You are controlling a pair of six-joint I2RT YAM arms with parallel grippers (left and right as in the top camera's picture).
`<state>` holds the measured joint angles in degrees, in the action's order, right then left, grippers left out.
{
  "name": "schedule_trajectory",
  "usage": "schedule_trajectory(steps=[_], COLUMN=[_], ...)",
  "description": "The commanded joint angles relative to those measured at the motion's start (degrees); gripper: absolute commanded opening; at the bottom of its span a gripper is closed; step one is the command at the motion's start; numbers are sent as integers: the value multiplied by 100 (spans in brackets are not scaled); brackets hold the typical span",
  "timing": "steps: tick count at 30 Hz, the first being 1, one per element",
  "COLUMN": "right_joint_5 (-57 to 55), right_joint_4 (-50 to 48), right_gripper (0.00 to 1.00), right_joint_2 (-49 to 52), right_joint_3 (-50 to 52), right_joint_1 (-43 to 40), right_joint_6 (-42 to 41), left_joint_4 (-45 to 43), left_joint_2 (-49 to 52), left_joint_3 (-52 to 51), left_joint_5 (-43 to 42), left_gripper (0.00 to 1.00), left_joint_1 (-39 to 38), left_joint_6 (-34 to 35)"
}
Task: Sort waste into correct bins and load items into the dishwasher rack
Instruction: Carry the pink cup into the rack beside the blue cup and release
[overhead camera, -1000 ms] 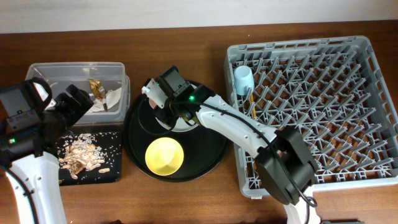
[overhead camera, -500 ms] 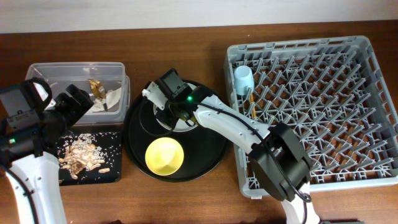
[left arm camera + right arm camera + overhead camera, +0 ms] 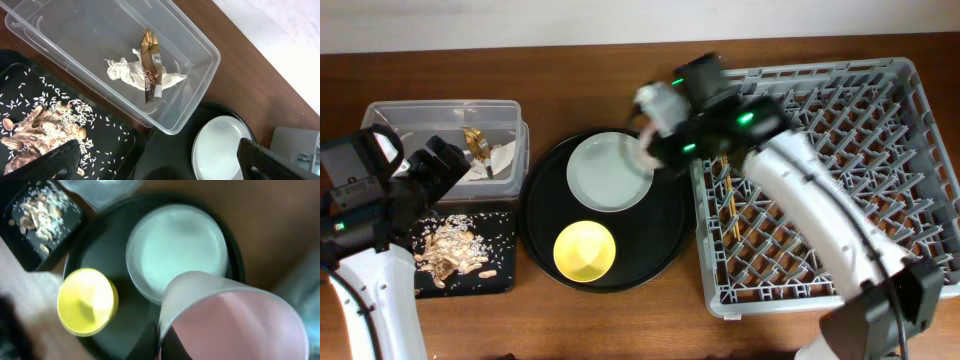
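My right gripper [image 3: 658, 128] is shut on the small pink cup [image 3: 235, 320] and holds it above the right edge of the pale plate on the round black tray. The pale plate [image 3: 610, 172] and yellow bowl [image 3: 585, 250] lie on the round tray. Chopsticks [image 3: 726, 195] lie in the rack; the blue cup is hidden under my right arm. My left gripper [image 3: 165, 167] is open and empty above the clear box [image 3: 390, 112], which holds tissue [image 3: 122, 72] and the gold wrapper [image 3: 150, 70]. Food scraps [image 3: 450, 250] lie in the shallow black tray [image 3: 505, 280].
The large round black tray [image 3: 665, 235] sits between the bins on the left and the rack on the right. Bare wooden table [image 3: 620, 330] runs along the front and back edges.
My right gripper has lifted the pink cup off the plate and swung right and back toward the rack's left edge, uncovering the plate. The left arm has not moved.
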<state>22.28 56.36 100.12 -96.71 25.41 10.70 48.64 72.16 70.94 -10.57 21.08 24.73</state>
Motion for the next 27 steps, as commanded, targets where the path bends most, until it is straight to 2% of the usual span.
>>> schedule_trajectory(steps=[1,3,5,7,12,18,23,27], right_joint_5=[1891,2715,3084,3263,4706,4767,4758,4754], right_joint_4=[485,579,527,267,-629,-1287,-1292,-1360], right_gripper=[4,4,4,4,4,5,29,28], right_joint_2=[245,273,282,282,339,577,699,708], right_joint_3=[90,302,673,1115,2288,2892,2905,2905], right_joint_1=[-1016,-1482,-1928,-2240,-2835,-3136,-3154,-3154], right_joint_6=[317,717,905,916,1567,1615,1698,1700], left_joint_4=[-9,-9,-9,-9,-9,-9,-9,-9], left_joint_2=[-17,-17,-17,-17,-17,-17,-17,-17], left_joint_3=[46,46,46,46,46,46,46,46], left_joint_5=[-59,-59,-59,-59,-59,-59,-59,-59], left_gripper=[99,99,99,99,99,99,99,99], left_joint_1=[42,42,42,42,42,42,42,42], left_joint_6=[31,31,31,31,31,31,31,31])
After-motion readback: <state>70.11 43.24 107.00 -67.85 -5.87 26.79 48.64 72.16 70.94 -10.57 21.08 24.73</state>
